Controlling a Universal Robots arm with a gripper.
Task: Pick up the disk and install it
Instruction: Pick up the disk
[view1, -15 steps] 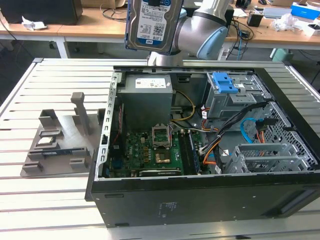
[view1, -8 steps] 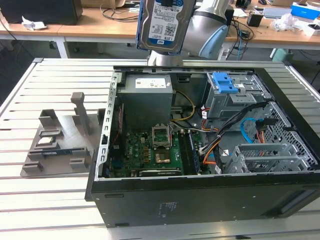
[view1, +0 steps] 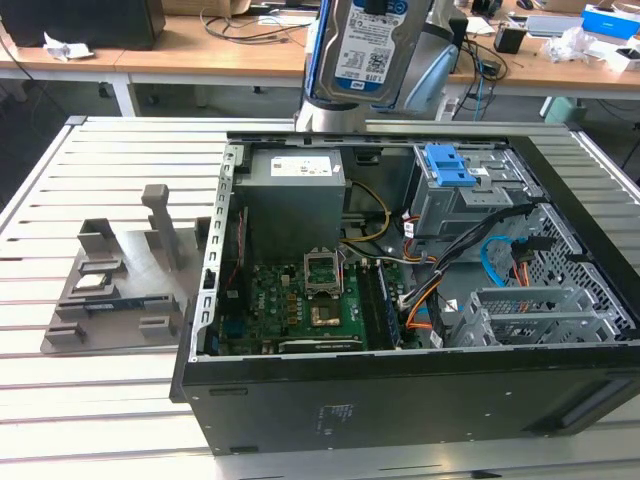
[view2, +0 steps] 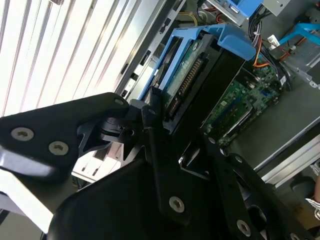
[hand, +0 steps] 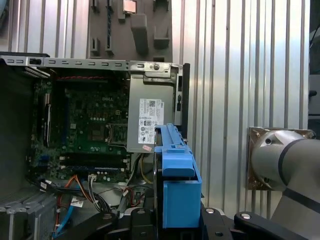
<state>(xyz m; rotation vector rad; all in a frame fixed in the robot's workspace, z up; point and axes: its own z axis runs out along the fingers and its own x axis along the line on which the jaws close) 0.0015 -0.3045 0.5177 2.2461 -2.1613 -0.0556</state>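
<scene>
Slatted aluminium counter (view1: 60, 400) carrying an open black computer case (view1: 400, 410), with cluttered desks behind. High at the top middle of the exterior view, the disk (view1: 362, 45), label toward the camera, hanging well above the case's power supply (view1: 295, 190) and touching nothing below. Clamped by the gripper (view2: 181, 131): in the second wrist view, black fingers (view2: 151, 112) closed on either side of one end of the disk, its green circuit-board face and blue carrier bracket (view2: 234, 40) reaching out toward the case. Same blue bracket in the first wrist view, above the motherboard (hand: 85, 125). Inside the case toward the exterior view's right, a blue-latched drive cage (view1: 455, 185). On the exterior view's left, a grey fixture (view1: 115, 290) lying on the counter just beside the case.
</scene>
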